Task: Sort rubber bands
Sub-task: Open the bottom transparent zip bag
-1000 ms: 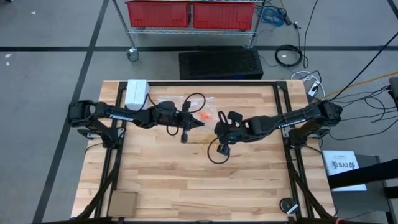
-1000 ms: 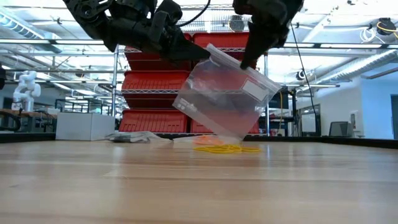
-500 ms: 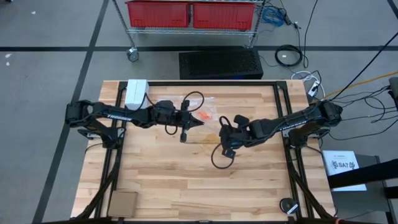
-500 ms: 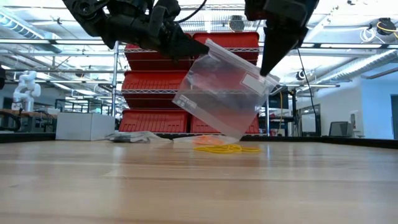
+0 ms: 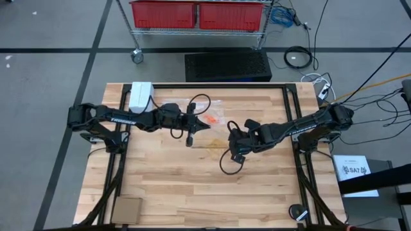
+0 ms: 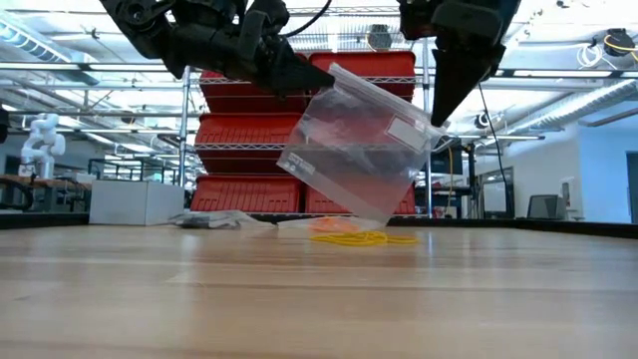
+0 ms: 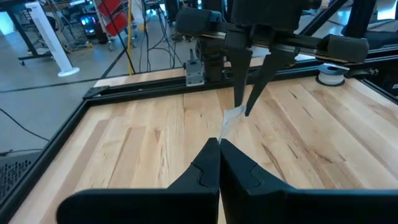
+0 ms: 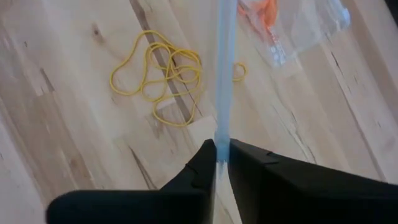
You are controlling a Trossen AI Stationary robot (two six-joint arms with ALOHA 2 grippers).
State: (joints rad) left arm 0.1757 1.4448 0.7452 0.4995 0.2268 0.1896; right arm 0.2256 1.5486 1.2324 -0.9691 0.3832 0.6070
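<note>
A clear zip bag (image 6: 354, 150) hangs tilted above the table's middle, held between both arms. My left gripper (image 6: 314, 85) is shut on one top corner and my right gripper (image 6: 437, 118) is slightly open at the other. Yellow rubber bands (image 8: 161, 81) lie loose on the wood under the bag, and the low view shows them too (image 6: 354, 237). Orange rubber bands (image 8: 267, 12) sit inside a second clear bag (image 5: 212, 117) that lies flat farther back. My left gripper pinches the bag's top corner (image 7: 225, 124) between its two shut fingers, coming about level from the table's left. The bag hangs below and slopes away from it. Its lowest corner (image 6: 374, 219) is just above the tabletop. My right gripper has the bag's top edge (image 8: 222, 124) between its two fingers, at the corner far from the left gripper. The fingers slant down from the table's right. The edge strip runs straight out from between them.
A white box (image 5: 140, 95) stands at the table's far left. A cardboard piece (image 5: 126, 209) lies at the near left corner. Crumpled clear bags (image 6: 214, 219) lie at the back. A black cable loop (image 5: 228, 163) hangs from the right arm.
My right gripper has slid along the bag's top edge from near its middle to the far corner, moving toward the table's right edge and turning as it went. My left gripper has held still on its corner, and the bag has stayed hanging between the two.
</note>
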